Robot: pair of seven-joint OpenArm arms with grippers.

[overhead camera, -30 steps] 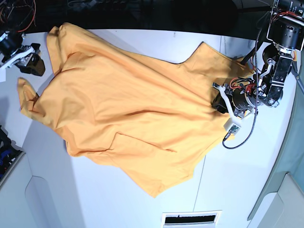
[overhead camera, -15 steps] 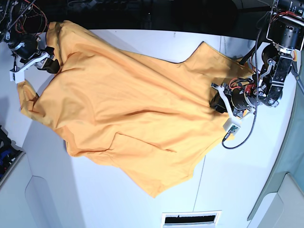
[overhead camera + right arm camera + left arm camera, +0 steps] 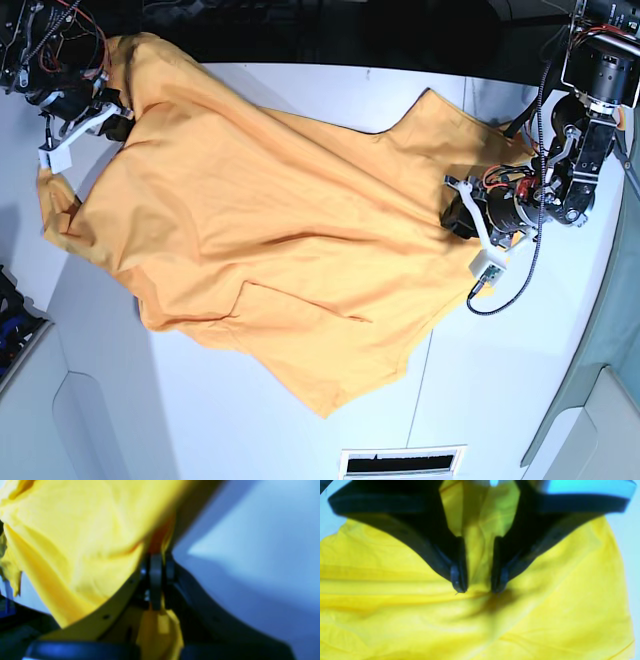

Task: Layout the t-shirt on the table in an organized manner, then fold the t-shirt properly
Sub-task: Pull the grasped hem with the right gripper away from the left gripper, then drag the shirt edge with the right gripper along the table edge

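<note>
The orange t-shirt [image 3: 270,230] lies spread and rumpled across the white table [image 3: 500,400], one corner pointing toward the front edge. My right gripper [image 3: 118,118] is at the shirt's far left corner. In the right wrist view that gripper [image 3: 156,562] is shut on a pinch of t-shirt [image 3: 75,530] cloth, which hangs to its left. My left gripper [image 3: 462,215] sits at the shirt's right edge. In the left wrist view it [image 3: 478,590] presses down on the t-shirt [image 3: 545,605], with a ridge of cloth caught between its narrowly spaced fingers.
A dark strip runs along the table's back edge. A slotted vent [image 3: 400,460] sits at the front edge. A thin seam [image 3: 425,370] crosses the tabletop. A black cable [image 3: 510,290] loops beside the left arm. Grey housing [image 3: 40,400] fills the lower left.
My right gripper moved from the table's left edge up to the shirt's far left corner and closed on it, pulling that corner slightly. The left arm has not moved.
</note>
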